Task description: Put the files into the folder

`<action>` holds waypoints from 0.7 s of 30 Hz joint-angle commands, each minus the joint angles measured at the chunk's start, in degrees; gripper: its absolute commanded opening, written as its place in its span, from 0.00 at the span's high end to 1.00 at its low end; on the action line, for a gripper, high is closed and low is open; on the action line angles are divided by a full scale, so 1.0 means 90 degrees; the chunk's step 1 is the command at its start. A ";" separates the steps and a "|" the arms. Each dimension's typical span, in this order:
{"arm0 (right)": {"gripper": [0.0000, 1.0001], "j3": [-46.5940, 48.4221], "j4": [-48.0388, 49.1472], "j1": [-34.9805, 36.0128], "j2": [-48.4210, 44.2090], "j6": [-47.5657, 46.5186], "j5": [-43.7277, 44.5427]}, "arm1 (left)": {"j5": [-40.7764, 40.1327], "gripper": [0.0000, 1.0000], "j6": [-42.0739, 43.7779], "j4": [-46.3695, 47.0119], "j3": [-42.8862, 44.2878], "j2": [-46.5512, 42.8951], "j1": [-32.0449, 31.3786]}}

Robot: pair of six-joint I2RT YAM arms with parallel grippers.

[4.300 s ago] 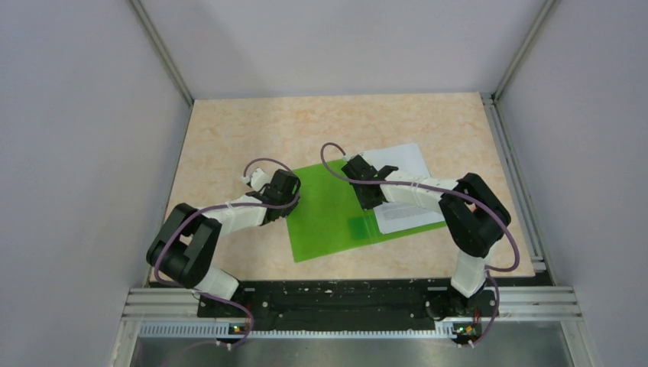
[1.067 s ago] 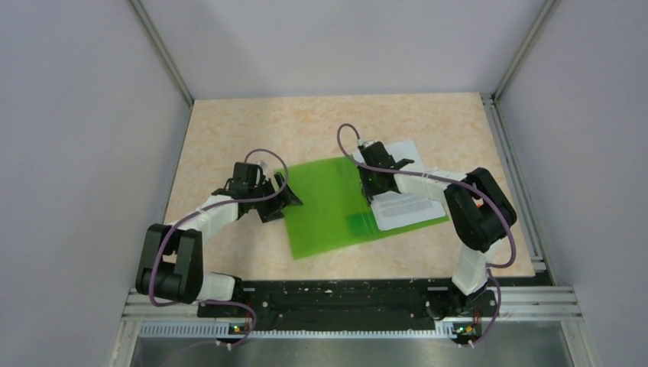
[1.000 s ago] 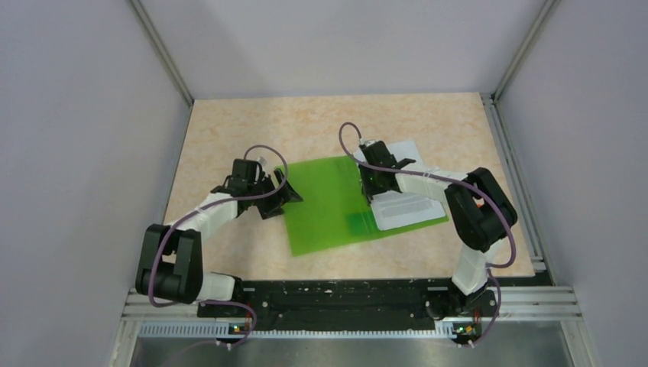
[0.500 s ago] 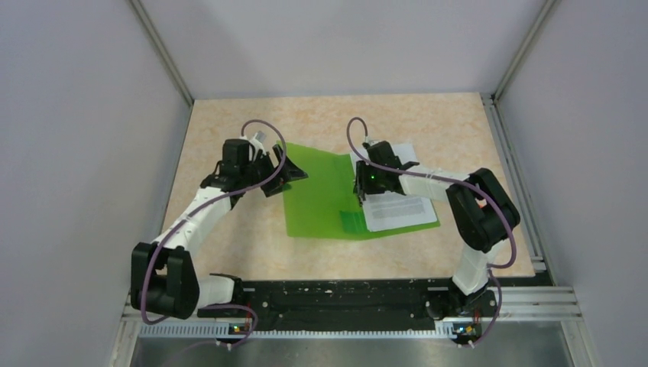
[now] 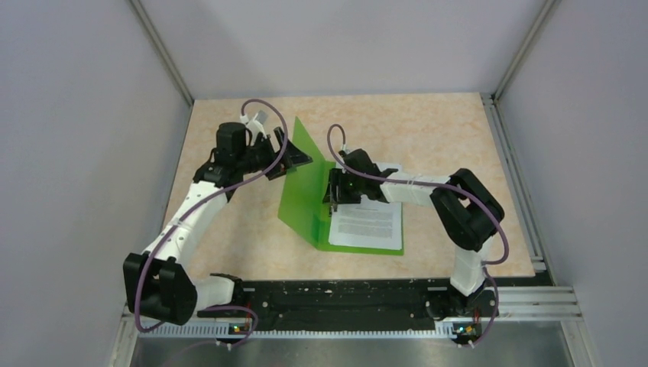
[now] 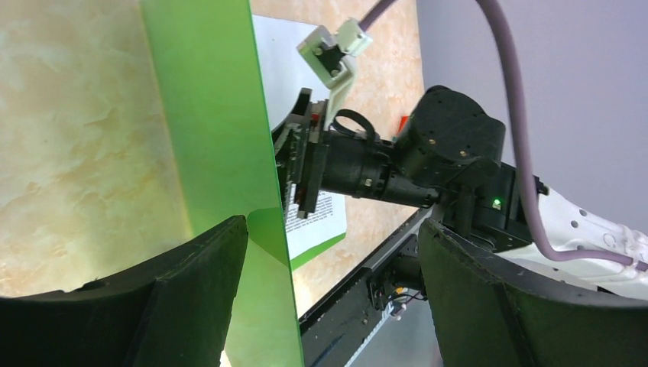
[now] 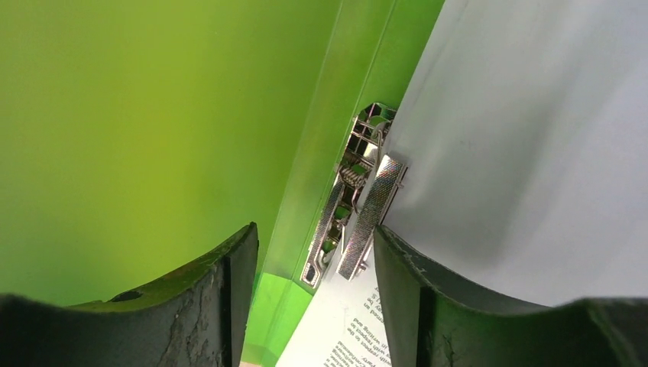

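The left fingers (image 6: pixel 191 294) stand wide, with the folder cover (image 6: pixel 214 115) upright between them. The right fingers (image 7: pixel 195 294), partly spread, hover at the metal clip (image 7: pixel 359 206) beside the printed files (image 5: pixel 369 224).

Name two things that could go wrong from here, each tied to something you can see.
The folder cover stands raised between the open jaws of the left gripper, not pinched; it may drop onto the right gripper at the spine. The edge of the files sits at the metal clip; if it isn't seated underneath, the sheets could slide out.
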 commanded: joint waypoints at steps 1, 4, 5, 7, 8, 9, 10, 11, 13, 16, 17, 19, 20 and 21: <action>0.41 0.0366 -0.0116 0.0036 -0.0190 0.0149 0.0091 | 0.0075 0.14 0.0051 -0.0004 0.0435 -0.0211 -0.0234; 0.38 0.0404 -0.0372 -0.0029 -0.0534 -0.0055 0.0268 | -0.0108 0.14 0.0071 -0.0102 0.0521 -0.0259 -0.0446; 0.38 0.0426 -0.0504 -0.0049 -0.0649 -0.0145 0.0362 | -0.0185 0.14 0.0102 -0.0156 0.0555 -0.0261 -0.0532; 0.36 0.0434 -0.0792 -0.0099 -0.0905 -0.0345 0.0607 | -0.0345 0.13 0.0213 -0.0282 0.0668 -0.0244 -0.0745; 0.36 0.0392 -0.0917 -0.0140 -0.1079 -0.0415 0.0743 | -0.0434 0.13 0.0271 -0.0340 0.0725 -0.0220 -0.0857; 0.35 0.0344 -0.1024 -0.0200 -0.1257 -0.0473 0.0876 | -0.0494 0.13 0.0320 -0.0395 0.0799 -0.0182 -0.0991; 0.35 0.0260 -0.1112 -0.0280 -0.1489 -0.0521 0.0994 | -0.0543 0.13 0.0343 -0.0425 0.0855 -0.0148 -0.1130; 0.35 0.0184 -0.1207 -0.0361 -0.1705 -0.0568 0.1111 | -0.0600 0.13 0.0358 -0.0437 0.0913 -0.0106 -0.1247; 0.34 0.0055 -0.1472 -0.0526 -0.2228 -0.0677 0.1408 | -0.0672 0.13 0.0325 -0.0434 0.0977 -0.0029 -0.1455; 0.33 -0.0029 -0.1893 -0.0797 -0.2943 -0.0857 0.1920 | -0.0678 0.13 0.0270 -0.0290 0.1043 0.0131 -0.1691; 0.33 -0.0035 -0.2016 -0.0875 -0.3192 -0.0902 0.2051 | -0.0683 0.13 0.0272 -0.0284 0.1088 0.0205 -0.1772; 0.31 -0.0018 -0.2233 -0.0998 -0.3658 -0.1023 0.2360 | -0.0652 0.12 0.0290 -0.0231 0.1172 0.0392 -0.1945; 0.30 0.0001 -0.2330 -0.1028 -0.3877 -0.1065 0.2520 | -0.0654 0.12 0.0306 -0.0213 0.1224 0.0480 -0.2041; 0.29 0.0033 -0.2419 -0.1042 -0.4047 -0.1122 0.2662 | -0.0651 0.12 0.0306 -0.0180 0.1269 0.0573 -0.2127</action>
